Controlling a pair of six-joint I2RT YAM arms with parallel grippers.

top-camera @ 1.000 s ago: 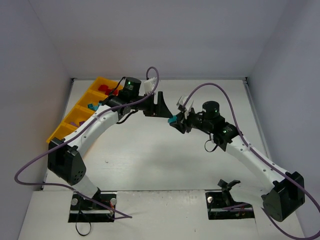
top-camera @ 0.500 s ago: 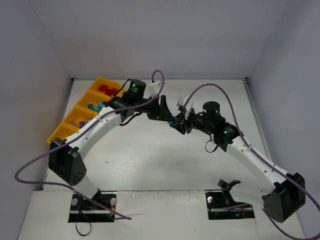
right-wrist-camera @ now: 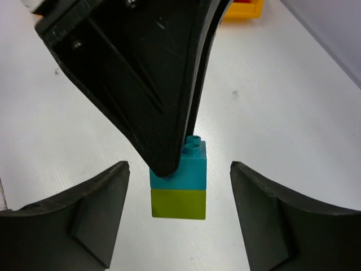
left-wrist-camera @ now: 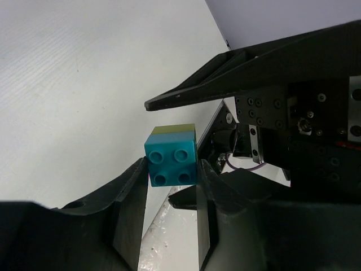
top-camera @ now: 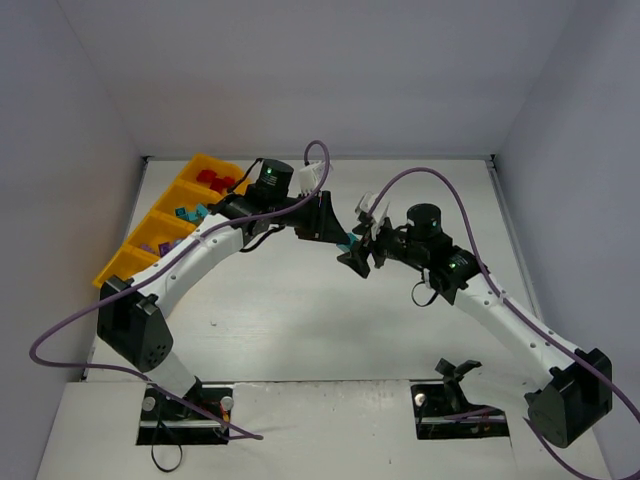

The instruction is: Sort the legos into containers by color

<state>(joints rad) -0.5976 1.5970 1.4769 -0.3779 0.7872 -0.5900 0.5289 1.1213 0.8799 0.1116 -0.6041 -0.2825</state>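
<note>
The left gripper [left-wrist-camera: 172,176], jaws clamped on a teal-and-lime lego stack [left-wrist-camera: 171,153], crowds between the right gripper's [right-wrist-camera: 178,189] wide jaws, well apart from the orange-yellow tray [top-camera: 116,267].

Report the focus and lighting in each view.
Top external: even, diffuse light on the table, no glare. Left wrist: the teal-and-lime brick is sharp; the left claw's fingers beside it are dark, with little detail. Right wrist: brick crisp, the right claw's fingers soft-edged.

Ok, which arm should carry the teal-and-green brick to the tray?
Left. The left gripper is shut on the brick at its teal half, and the tray lies on its side; the right gripper stands open.
</note>
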